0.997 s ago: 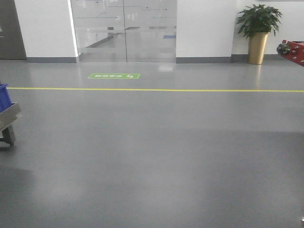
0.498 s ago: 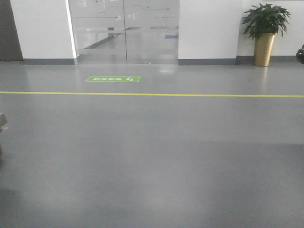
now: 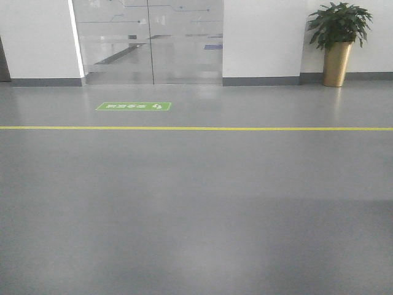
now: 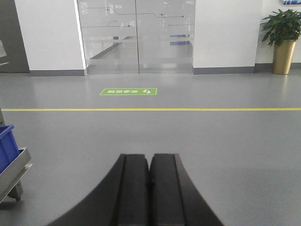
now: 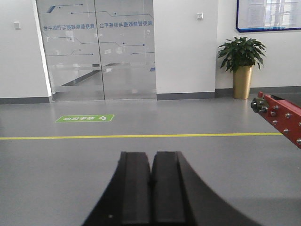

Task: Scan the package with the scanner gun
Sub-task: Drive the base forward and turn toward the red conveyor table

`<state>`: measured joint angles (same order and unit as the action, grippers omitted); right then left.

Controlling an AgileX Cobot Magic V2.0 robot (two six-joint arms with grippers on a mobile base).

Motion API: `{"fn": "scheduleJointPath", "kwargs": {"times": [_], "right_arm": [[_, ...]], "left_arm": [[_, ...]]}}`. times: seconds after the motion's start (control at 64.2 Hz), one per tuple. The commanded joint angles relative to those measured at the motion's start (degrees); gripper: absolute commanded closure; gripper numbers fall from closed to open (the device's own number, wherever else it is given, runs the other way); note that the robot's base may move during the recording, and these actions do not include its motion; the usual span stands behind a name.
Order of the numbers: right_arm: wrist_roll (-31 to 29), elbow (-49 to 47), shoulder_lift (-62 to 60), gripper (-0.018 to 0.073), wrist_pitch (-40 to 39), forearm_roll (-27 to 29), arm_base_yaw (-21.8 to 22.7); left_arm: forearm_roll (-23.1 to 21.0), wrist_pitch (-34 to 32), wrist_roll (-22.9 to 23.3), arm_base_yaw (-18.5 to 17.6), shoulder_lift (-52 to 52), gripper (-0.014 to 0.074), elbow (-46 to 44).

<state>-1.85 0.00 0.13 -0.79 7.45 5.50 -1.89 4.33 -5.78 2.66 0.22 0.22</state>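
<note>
No package and no scanner gun show in any view. My left gripper (image 4: 150, 157) is shut and empty, its two black fingers pressed together and pointing out over bare grey floor. My right gripper (image 5: 152, 155) is also shut and empty, held level above the floor. Neither gripper shows in the front view.
A yellow floor line (image 3: 196, 128) runs across. A green floor sign (image 3: 133, 106) lies before frosted glass doors (image 3: 147, 43). A potted plant in a gold pot (image 3: 338, 43) stands far right. A blue bin on a metal cart (image 4: 9, 162) is at left. A red machine part (image 5: 282, 117) is at right.
The front view has shifted rightward and forward: the cart with the blue bin at left and the red part at right have left the frame, and the floor sign has moved left.
</note>
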Motion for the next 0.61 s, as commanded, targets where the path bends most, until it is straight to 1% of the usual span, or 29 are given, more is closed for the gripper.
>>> {"fn": "scheduleJointPath", "kwargs": {"times": [0.0, 0.592], "right_arm": [[-0.1, 0.0, -0.1, 0.0715, -1.0, 0.0, -0.2], [-0.1, 0.0, -0.1, 0.0715, -1.0, 0.0, 0.0]], "left_arm": [[0.1, -0.8, 0.4, 0.0, -0.2, 0.0707, -0.2], [0.1, -0.8, 0.4, 0.0, -0.2, 0.0707, -0.2]]}}
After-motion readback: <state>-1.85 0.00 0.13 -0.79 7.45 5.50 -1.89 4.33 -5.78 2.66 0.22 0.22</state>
